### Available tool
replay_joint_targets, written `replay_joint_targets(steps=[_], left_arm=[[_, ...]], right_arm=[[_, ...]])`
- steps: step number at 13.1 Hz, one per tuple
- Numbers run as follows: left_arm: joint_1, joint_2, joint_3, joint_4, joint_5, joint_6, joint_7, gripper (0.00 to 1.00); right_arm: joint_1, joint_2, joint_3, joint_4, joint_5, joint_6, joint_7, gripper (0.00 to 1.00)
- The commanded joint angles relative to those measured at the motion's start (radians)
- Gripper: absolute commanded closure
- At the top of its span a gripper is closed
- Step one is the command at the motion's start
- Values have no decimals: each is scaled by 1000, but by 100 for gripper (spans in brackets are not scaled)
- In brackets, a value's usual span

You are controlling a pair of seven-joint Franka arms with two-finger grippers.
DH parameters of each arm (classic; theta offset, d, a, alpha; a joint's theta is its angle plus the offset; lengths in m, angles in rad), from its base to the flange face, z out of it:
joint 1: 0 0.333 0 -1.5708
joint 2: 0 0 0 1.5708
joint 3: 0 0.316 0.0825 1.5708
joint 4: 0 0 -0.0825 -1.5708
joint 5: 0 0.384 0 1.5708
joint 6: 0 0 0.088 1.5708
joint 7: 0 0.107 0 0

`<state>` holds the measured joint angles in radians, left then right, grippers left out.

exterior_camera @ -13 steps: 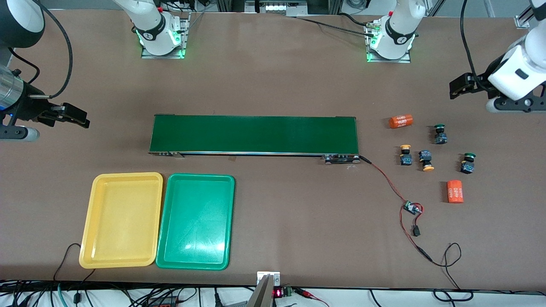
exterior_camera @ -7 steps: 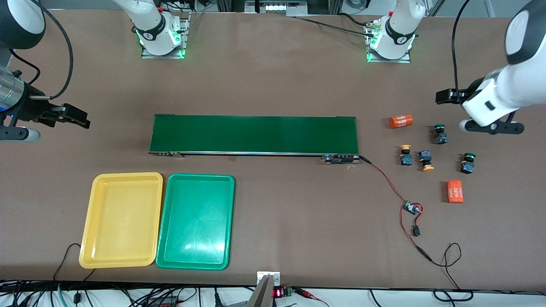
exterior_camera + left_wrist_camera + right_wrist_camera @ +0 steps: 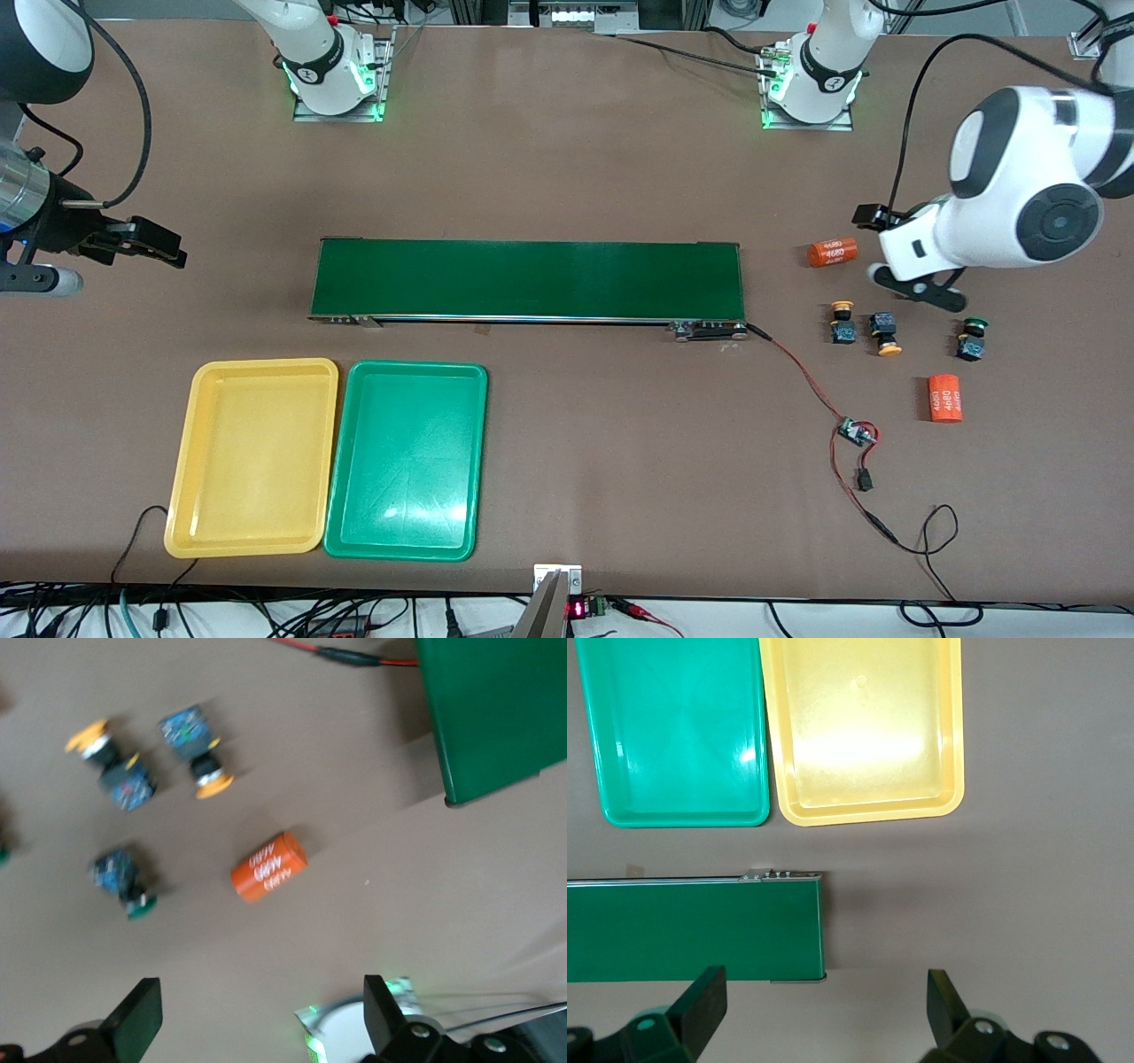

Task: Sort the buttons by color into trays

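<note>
Long dark-green conveyor belt lies flat at mid-bench. A red-and-black cable runs from its end at the left arm's end of the bench to a small circuit board, nearer the front camera. Two orange cylinders printed "4680": one lies beside the belt's end, the other nearer the camera, well apart.

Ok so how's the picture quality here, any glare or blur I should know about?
Front view: sharp and evenly lit, with a small white glare patch on the green tray. Left wrist view: motion blur smears the buttons and the print on the orange cylinder. Right wrist view: crisp, but a broad glare washes out the floor of the yellow tray.
</note>
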<state>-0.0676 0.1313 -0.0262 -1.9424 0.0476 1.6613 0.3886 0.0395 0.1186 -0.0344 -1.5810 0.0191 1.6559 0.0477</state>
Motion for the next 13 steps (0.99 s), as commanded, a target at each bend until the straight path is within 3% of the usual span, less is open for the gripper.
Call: replay_joint_targets(steps=[1, 5, 9, 13], left_arm=[[0, -125, -14, -256, 25, 237, 258, 0], [8, -142, -93, -409, 127, 385, 398, 0], [28, -128, -95, -584, 164, 667, 502, 0], [115, -61, -95, -661, 178, 862, 633, 0]], right_arm=[[-10, 12, 5, 27, 16, -7, -5, 0], [-10, 13, 5, 38, 16, -7, -9, 0], [-10, 21, 5, 38, 16, -8, -11, 0], [-7, 27, 5, 38, 16, -16, -9, 0]])
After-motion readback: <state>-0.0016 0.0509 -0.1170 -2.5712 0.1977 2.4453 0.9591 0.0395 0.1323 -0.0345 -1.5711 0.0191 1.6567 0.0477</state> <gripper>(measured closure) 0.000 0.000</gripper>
